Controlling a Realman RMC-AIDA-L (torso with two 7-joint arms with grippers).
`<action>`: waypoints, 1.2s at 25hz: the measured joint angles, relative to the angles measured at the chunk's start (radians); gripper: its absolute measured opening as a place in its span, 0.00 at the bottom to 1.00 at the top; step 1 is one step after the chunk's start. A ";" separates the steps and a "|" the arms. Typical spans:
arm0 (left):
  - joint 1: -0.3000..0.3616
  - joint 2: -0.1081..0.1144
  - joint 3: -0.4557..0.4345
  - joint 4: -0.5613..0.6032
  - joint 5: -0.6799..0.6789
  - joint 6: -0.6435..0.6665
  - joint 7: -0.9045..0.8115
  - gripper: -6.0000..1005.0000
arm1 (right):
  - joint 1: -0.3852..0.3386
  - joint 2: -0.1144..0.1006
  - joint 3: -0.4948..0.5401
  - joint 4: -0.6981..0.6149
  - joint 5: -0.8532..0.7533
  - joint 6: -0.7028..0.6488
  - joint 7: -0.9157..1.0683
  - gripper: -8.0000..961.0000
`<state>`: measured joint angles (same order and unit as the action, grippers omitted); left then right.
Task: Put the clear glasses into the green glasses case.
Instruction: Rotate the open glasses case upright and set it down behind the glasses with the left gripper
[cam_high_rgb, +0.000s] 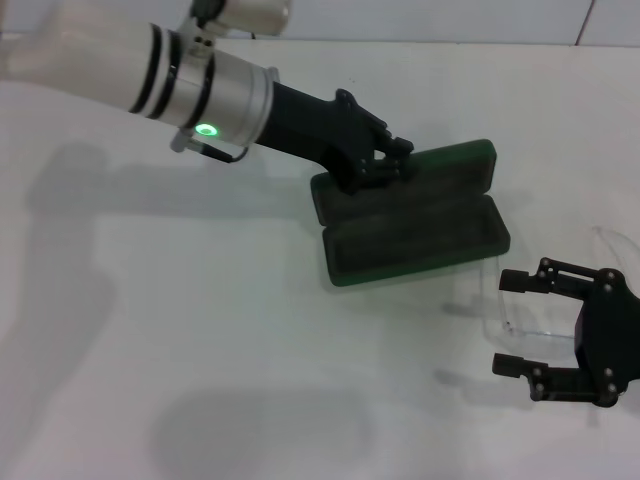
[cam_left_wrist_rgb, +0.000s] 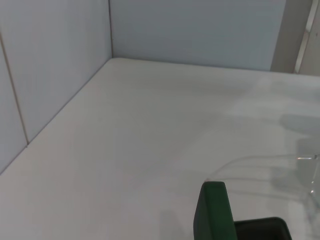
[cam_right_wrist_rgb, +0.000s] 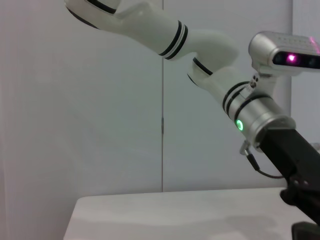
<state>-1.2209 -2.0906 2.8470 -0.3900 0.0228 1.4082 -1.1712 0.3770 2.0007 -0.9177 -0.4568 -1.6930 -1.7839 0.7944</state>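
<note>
The green glasses case (cam_high_rgb: 415, 240) hangs open above the middle of the table, its lid (cam_high_rgb: 450, 172) tipped back and the dark lining showing. My left gripper (cam_high_rgb: 385, 162) reaches in from the upper left and is shut on the lid's back edge. The left wrist view shows the lid's green rim (cam_left_wrist_rgb: 215, 212). To the right of the case, the clear glasses (cam_high_rgb: 500, 305) rest on the table, faint against the white, also showing in the left wrist view (cam_left_wrist_rgb: 300, 159). My right gripper (cam_high_rgb: 512, 322) is open at the lower right, with its fingertips in the air above the glasses.
A white table (cam_high_rgb: 200, 350) spreads wide to the left and front. Pale wall panels (cam_left_wrist_rgb: 55, 65) close off the table's far sides. In the right wrist view, the left arm (cam_right_wrist_rgb: 250, 115) crosses in front of a wall.
</note>
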 joint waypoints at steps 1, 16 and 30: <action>-0.001 0.000 0.000 0.018 0.003 -0.020 0.005 0.23 | -0.001 0.000 0.000 0.000 0.000 0.000 -0.002 0.78; -0.027 0.005 0.000 0.012 0.023 -0.058 0.006 0.25 | -0.011 0.000 0.001 0.003 -0.001 -0.002 -0.015 0.77; -0.007 0.002 0.000 -0.058 0.064 -0.034 0.048 0.27 | -0.004 0.000 -0.001 -0.006 -0.001 -0.002 -0.015 0.77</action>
<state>-1.2279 -2.0884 2.8470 -0.4478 0.0865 1.3745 -1.1232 0.3732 2.0002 -0.9189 -0.4627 -1.6939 -1.7857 0.7790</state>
